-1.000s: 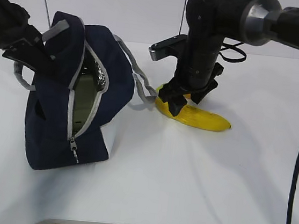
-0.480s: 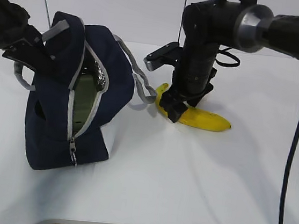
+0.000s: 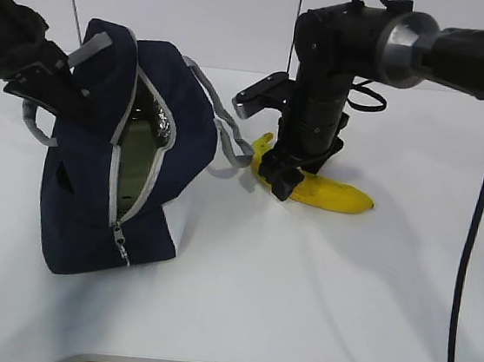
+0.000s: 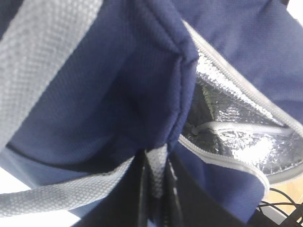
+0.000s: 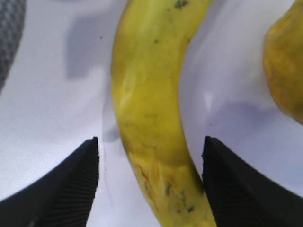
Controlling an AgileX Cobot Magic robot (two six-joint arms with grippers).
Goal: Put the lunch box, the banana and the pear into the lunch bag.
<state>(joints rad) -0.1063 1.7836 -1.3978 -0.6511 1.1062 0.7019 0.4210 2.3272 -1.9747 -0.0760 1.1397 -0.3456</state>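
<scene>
Leftmost, the left gripper (image 3: 61, 82) is clenched on a grey handle (image 4: 33, 71) of the unzipped lunch bag (image 3: 90, 207), while the right gripper (image 5: 150, 182), spread wide, straddles the banana (image 3: 328, 193) lying on the table (image 3: 297, 310).

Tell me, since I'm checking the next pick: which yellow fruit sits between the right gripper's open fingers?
The banana: it lies lengthwise between the right gripper fingers, while the pear sits off to one side.
</scene>
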